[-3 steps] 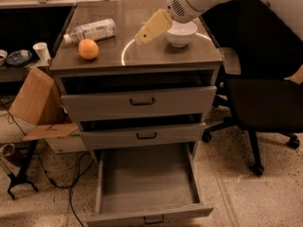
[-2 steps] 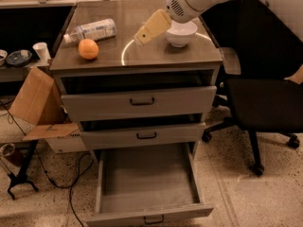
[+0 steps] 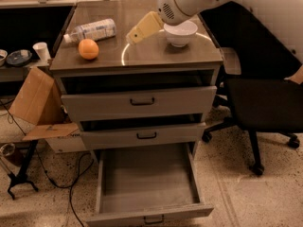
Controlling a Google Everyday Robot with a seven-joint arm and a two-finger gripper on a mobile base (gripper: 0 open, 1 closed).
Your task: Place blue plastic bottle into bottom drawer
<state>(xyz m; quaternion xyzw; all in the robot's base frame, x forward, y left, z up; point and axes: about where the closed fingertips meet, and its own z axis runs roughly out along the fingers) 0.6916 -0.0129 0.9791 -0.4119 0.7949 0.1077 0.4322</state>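
Observation:
The blue plastic bottle [image 3: 92,30] lies on its side at the back left of the cabinet top, cap to the left. An orange [image 3: 88,49] sits just in front of it. My gripper [image 3: 133,34], with pale yellow fingers, hovers over the middle of the cabinet top, right of the bottle and apart from it, beside the white bowl [image 3: 180,32]. The bottom drawer [image 3: 147,211] is pulled fully out, its grey inside bare. The two drawers above are pulled partly out.
A black office chair [image 3: 265,103] stands to the right of the cabinet. A cardboard box [image 3: 35,98], cables and a black stand are on the floor at the left. A desk with a cup [image 3: 41,51] and a dish is behind them.
My gripper and arm have moved slightly left, towards the bottle. The bottle, orange, bowl and drawers have not moved.

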